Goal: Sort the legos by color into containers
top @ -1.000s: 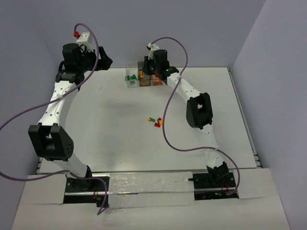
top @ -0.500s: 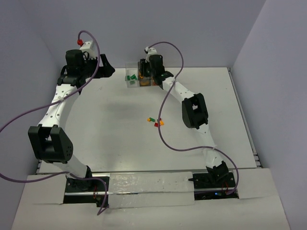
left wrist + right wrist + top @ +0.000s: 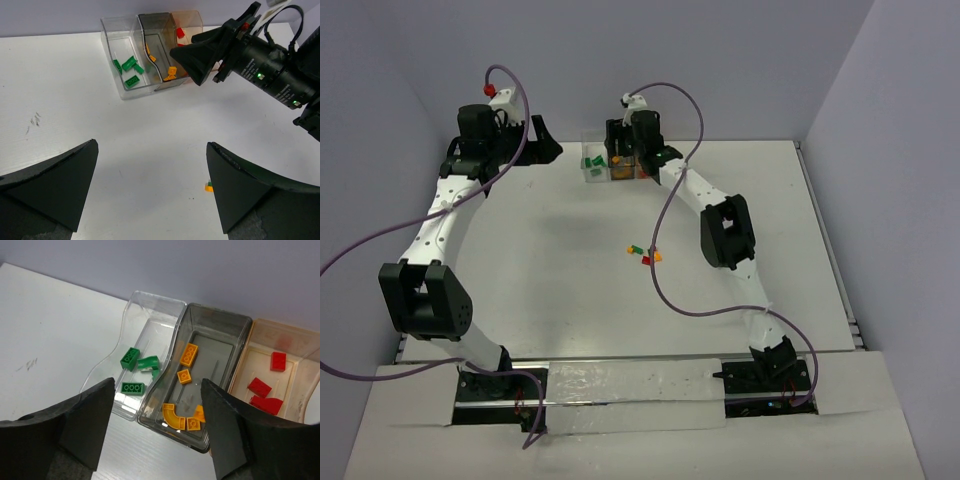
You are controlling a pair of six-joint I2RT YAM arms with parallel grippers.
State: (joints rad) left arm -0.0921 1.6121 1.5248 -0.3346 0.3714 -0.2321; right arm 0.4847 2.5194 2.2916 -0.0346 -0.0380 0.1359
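Three containers stand in a row at the table's far edge. The clear container [image 3: 150, 297] holds green legos [image 3: 132, 388]. The smoky grey container [image 3: 220, 322] holds orange legos [image 3: 188, 354], and the orange-tinted container [image 3: 295, 365] holds red legos [image 3: 260, 387]. My right gripper [image 3: 157, 402] hangs open just above the grey container's near end, with nothing between its fingers. My left gripper [image 3: 151, 150] is open and empty, raised at the far left [image 3: 542, 140]. Several loose legos [image 3: 644, 253] lie mid-table; one orange lego [image 3: 209, 188] shows beside my left gripper's right finger.
The right arm's wrist and purple cable [image 3: 270, 75] reach over the containers from the right. Walls close in behind and beside the table [image 3: 520, 250]. Faint scuff marks [image 3: 34, 120] lie left of the containers.
My right gripper is still above the grey container, and its jaws have opened. The left arm has shifted only slightly.
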